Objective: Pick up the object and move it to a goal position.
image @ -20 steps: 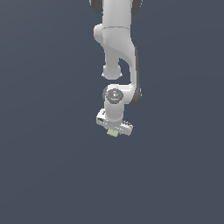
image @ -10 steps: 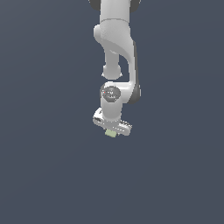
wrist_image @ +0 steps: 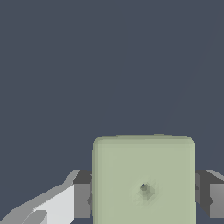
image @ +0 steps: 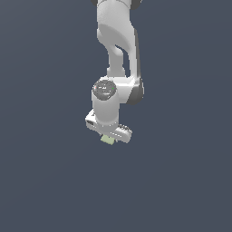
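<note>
The dark blue-grey ground [image: 45, 181] fills the whole exterior view. The white arm [image: 115, 41] descends from the top centre of the frame to the wrist at mid-frame. Compared with the frame half a second earlier, the wrist and hand sit further left in the picture, and the pale cube still shows under the hand. The gripper [image: 108, 136] points downward, just below the centre of the frame, with its white body tilted slightly down toward the exterior view's right. The pale green cube [image: 107, 140] projects from the underside of the gripper, between its fingers. In the wrist view the cube [wrist_image: 143, 179] fills the lower centre of the frame, and the dark grey finger pads [wrist_image: 82, 200] press against its two opposite sides, so the jaws are clamped on the cube.
</note>
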You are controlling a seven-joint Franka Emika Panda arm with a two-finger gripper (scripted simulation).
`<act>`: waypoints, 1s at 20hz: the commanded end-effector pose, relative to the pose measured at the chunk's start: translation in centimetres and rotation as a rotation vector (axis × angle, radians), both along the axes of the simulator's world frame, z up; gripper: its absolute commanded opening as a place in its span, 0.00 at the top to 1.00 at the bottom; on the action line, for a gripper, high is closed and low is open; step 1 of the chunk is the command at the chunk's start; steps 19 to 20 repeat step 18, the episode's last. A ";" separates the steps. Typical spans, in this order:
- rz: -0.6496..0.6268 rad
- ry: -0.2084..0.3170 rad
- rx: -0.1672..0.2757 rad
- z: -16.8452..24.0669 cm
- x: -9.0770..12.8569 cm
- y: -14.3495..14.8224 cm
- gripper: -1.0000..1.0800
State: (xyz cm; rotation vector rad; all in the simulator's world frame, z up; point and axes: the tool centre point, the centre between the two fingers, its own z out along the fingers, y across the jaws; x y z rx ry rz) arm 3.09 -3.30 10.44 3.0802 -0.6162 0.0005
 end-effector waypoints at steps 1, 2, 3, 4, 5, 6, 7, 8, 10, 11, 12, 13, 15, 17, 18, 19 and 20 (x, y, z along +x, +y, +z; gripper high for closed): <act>0.000 0.001 0.000 1.9 1.2 -0.9 1.00; 0.000 0.001 0.000 2.5 1.6 -1.1 1.00; 0.000 0.001 0.000 3.1 2.0 -1.4 1.00; 0.000 0.001 0.000 3.6 2.4 -1.7 1.00; 0.000 0.001 0.000 4.1 2.7 -1.9 1.00; 0.000 0.001 0.000 4.5 3.0 -2.1 1.00; 0.000 0.001 0.000 4.9 3.3 -2.3 1.00; 0.000 0.001 0.000 5.3 3.6 -2.4 1.00; 0.000 0.001 0.000 5.9 4.0 -2.7 1.00; 0.000 0.001 0.000 6.1 4.2 -2.8 1.00; 0.000 0.001 0.000 6.3 4.3 -2.9 1.00; 0.000 0.001 0.000 6.5 4.5 -3.0 1.00; 0.000 0.000 0.000 6.7 4.6 -3.1 1.00; 0.000 0.000 0.000 6.8 4.7 -3.1 1.00; 0.000 0.000 0.000 6.8 4.7 -3.1 1.00; 0.000 0.000 0.000 6.8 4.7 -3.1 1.00; 0.000 0.000 0.000 6.8 4.7 -3.1 1.00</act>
